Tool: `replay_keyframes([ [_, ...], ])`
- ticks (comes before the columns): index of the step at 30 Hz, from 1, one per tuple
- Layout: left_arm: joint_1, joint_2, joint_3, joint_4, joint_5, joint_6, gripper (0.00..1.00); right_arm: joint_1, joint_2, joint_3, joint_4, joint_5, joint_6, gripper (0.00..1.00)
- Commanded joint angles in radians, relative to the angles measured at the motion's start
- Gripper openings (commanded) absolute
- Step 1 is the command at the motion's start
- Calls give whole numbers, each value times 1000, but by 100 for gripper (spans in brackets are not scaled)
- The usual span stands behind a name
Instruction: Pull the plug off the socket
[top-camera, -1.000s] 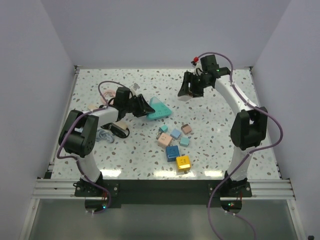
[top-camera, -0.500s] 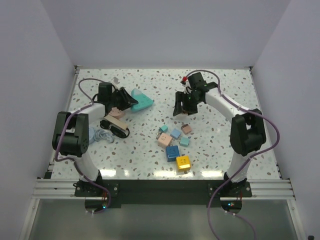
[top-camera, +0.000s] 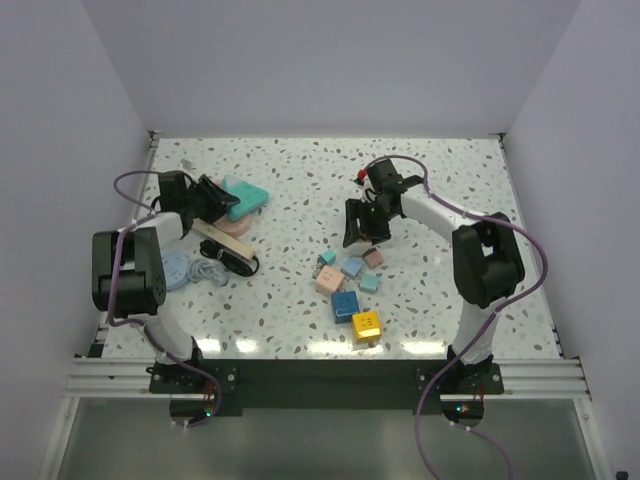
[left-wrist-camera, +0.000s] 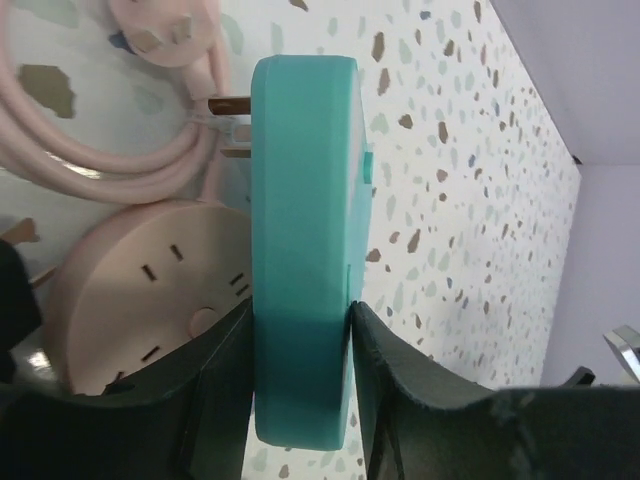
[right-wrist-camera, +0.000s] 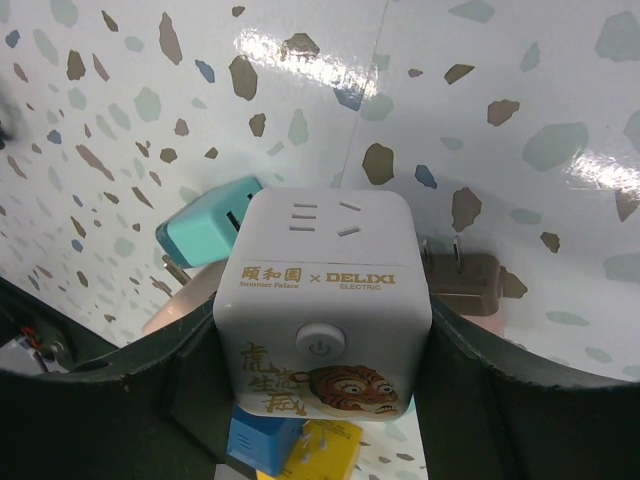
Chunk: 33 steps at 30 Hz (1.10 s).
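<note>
Left side of table (top-camera: 450, 180): beige power strip (top-camera: 224, 237) lies flat, black cord bundled against its near edge; cannot tell if its plug is seated. Pull judged done, both held apart. Left gripper (left-wrist-camera: 300, 345) part-closed, clamping a teal adapter block (left-wrist-camera: 305, 180); right gripper (right-wrist-camera: 322, 340) wider, gripping a white cube socket (right-wrist-camera: 322, 250).
</note>
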Motion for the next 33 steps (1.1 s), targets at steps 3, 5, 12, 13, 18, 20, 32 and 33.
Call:
replay_keyframes([
  [3, 20, -57, -36, -16, -61, 10, 64, 7, -2, -4, 35, -10, 0, 11],
  [5, 20, -86, -45, -22, -59, 9, 80, 7, -6, -12, 35, -1, 0, 29],
  [12, 22, -209, -62, -103, -62, 39, 100, 15, -16, -44, 36, 18, 0, 68],
  [13, 22, -239, -65, -109, -61, 42, 100, 18, -17, -47, 38, 18, 2, 72],
  [18, 20, -325, -73, -139, -22, 52, 100, 20, -46, -42, 23, 33, 2, 97],
  [20, 22, -364, -75, -149, -9, 62, 100, 20, -86, -23, 1, 38, 5, 99],
  [32, 20, -517, -62, -131, 232, 159, 100, 18, -400, 27, -60, 64, 28, 99],
  [33, 19, -532, -62, -129, 244, 170, 100, 18, -439, 24, -74, 85, 27, 99],
])
